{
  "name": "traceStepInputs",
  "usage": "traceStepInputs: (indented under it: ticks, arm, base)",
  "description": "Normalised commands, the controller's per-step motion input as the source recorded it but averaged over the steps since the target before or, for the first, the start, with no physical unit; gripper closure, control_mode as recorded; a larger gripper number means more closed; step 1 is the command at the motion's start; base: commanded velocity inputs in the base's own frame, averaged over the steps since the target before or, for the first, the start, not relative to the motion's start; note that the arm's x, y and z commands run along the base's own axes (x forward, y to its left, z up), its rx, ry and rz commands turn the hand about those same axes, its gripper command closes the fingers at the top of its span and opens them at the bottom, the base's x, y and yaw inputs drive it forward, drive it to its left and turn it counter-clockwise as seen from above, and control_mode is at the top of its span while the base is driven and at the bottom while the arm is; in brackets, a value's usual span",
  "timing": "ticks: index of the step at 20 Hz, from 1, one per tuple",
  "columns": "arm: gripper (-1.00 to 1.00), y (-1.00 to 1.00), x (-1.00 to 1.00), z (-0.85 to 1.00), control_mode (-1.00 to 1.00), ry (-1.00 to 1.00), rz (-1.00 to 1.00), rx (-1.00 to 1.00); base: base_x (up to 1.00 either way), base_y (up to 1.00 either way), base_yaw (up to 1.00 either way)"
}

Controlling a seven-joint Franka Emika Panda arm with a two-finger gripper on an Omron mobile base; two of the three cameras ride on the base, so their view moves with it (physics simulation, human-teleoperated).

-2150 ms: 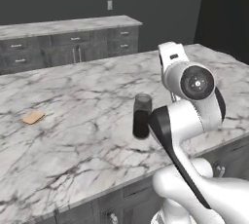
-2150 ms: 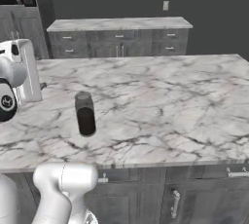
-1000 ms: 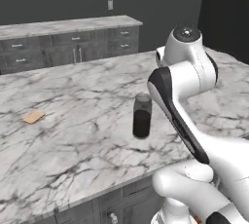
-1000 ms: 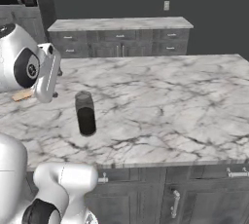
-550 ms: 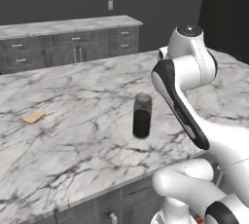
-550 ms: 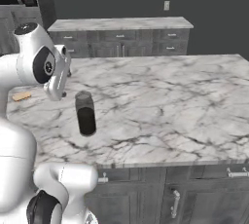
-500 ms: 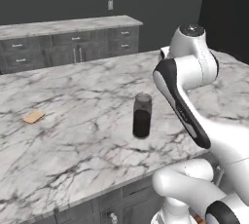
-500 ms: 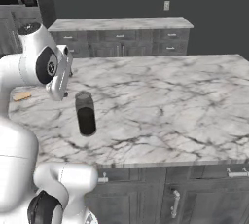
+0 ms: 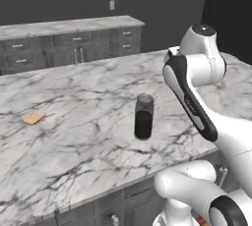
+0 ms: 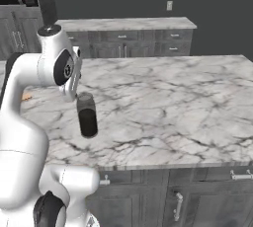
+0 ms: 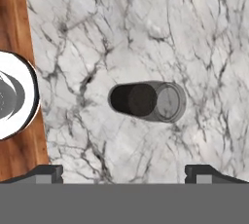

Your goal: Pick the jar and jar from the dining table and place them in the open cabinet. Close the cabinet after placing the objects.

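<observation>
Hand view: marble table (image 11: 146, 18), wood floor at its left edge. Jar (image 11: 147, 102) upright in front of the gripper (image 11: 124, 172), whose fingers are spread, empty. Arm has swung toward the jar since earlier.

Marble dining table (image 9: 74, 141) bearing jar (image 9: 143, 117), cracker (image 9: 34, 117)
</observation>
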Motion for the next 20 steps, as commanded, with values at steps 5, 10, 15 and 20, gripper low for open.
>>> traceStepInputs:
  ticks: [5, 10, 15, 20]
  arm:
    - [-1.00, 0.00, 0.20, -0.03, -1.00, 0.04, 0.00, 0.01]
    - [-1.00, 0.00, 0.24, -0.02, -1.00, 0.04, -0.01, 0.01]
    - [-1.00, 0.15, 0.34, 0.00, -1.00, 0.09, -0.18, 0.00]
    - [-1.00, 0.07, 0.41, 0.00, -1.00, 0.07, -0.09, 0.00]
  base:
    - [0.00, 0.00, 0.00]
    - [0.00, 0.00, 0.00]
    - [0.00, 0.00, 0.00]
    - [0.00, 0.00, 0.00]
